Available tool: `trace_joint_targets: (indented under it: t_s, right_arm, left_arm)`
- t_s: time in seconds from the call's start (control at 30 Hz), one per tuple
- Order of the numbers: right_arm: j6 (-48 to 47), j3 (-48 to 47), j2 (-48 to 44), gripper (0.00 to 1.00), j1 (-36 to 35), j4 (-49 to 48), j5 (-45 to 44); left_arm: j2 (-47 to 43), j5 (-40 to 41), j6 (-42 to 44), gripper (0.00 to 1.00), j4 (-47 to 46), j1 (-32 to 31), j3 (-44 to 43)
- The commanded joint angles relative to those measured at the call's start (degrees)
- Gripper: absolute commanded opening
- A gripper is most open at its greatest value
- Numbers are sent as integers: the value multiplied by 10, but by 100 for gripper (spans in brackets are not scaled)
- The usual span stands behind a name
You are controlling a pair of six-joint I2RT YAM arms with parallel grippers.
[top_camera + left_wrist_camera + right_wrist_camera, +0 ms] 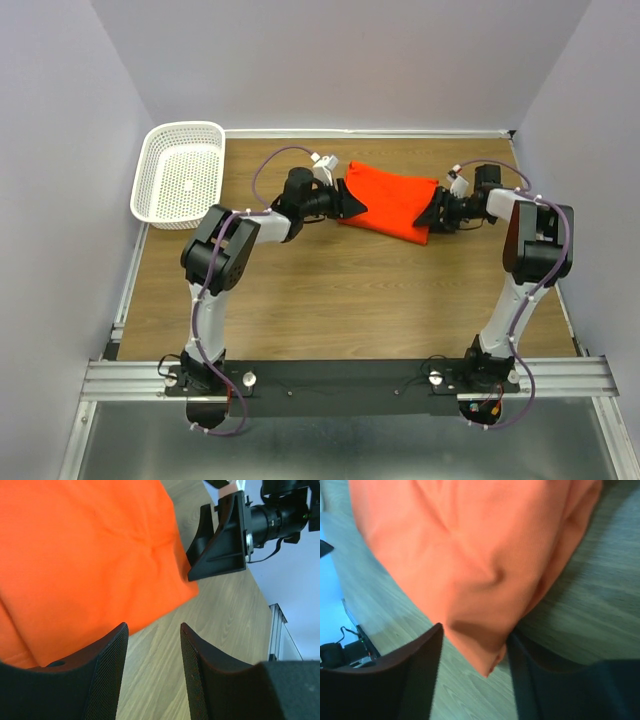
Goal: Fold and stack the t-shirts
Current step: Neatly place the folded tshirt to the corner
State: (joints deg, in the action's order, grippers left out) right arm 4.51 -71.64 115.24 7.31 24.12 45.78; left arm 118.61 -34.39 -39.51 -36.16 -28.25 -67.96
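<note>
White perforated plastic basket (143,185) far left on brown wooden table (330,300), well apart from work.

Left gripper (352,203): jaws spread, bare wood in gap, nothing pinched. Cloth edge lies just ahead of it and at one finger.

Bright orange-red folded fabric t-shirt (392,198) lies mid-table between both grippers. Long axis runs left to right, right end slightly nearer arm bases.

Right gripper (433,213): jaws apart, straddling shirt's right corner, not yet clamped.

Judgement: each arm nearest its own end; right better placed to pinch.
</note>
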Motion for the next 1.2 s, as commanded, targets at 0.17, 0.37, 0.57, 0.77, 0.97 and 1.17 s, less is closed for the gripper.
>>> trace_joint_targets:
  t_s: [0.17,0.37,0.57,0.77,0.97,1.17]
  right_arm:
    - [-6,25,24,17,4,54,-51]
    - [-21,32,7,1,17,60,-70]
    - [-69,52,-28,1,17,82,-102]
    - [-91,65,-41,1,18,93,-103]
    - [-114,66,-44,0,21,106,-106]
    - [-131,73,-56,1,24,115,-111]
  left_arm:
    - [22,16,8,53,7,-1,-54]
    - [41,34,-19,52,21,-1,-111]
    - [104,63,-45,47,75,-8,-227]
    - [181,64,-58,38,141,-23,-336]
    - [230,81,-66,36,186,-22,-387]
    - [277,121,-79,36,241,-19,-450]
